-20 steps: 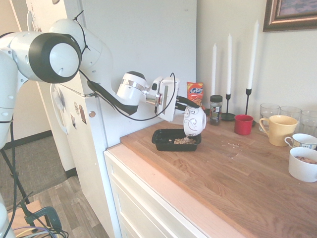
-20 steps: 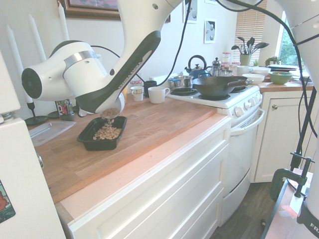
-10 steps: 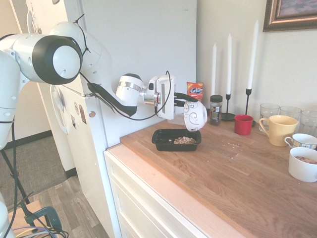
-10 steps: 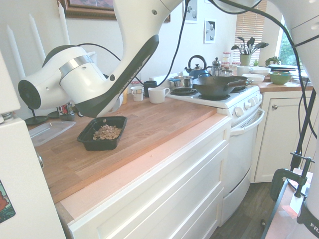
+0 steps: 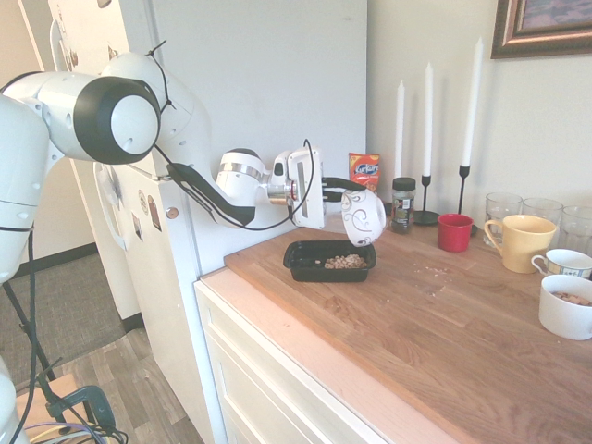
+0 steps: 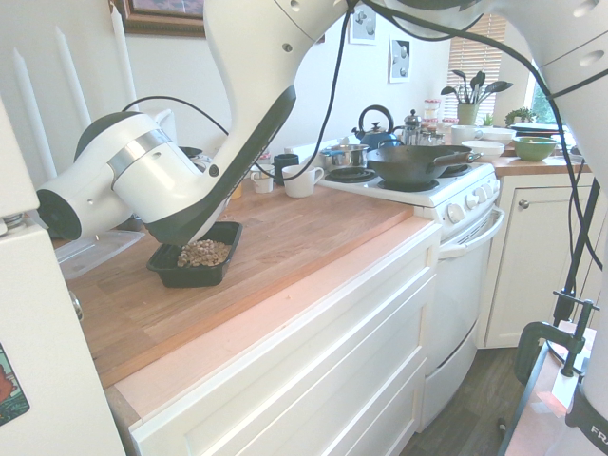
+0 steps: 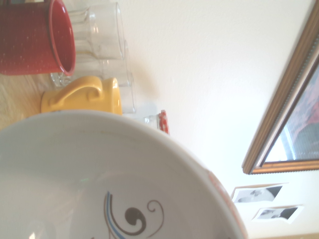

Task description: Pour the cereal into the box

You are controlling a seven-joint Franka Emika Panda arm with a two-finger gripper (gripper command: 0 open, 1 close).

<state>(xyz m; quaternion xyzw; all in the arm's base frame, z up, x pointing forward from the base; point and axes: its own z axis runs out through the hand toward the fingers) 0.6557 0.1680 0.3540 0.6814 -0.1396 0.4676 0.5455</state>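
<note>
While the gripper is grasping the tilted patterned bowl at one o'clock of the box, first exterior view, the cereal is lying inside the box, toward three o'clock.

Your two outside cameras faced the counter from opposite sides; your wrist one looked closely into the bowl.

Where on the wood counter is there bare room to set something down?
The counter is free right of the box in the first exterior view, up to the white mug. It's crowded along the wall: red cup, yellow mug, glasses.
</note>
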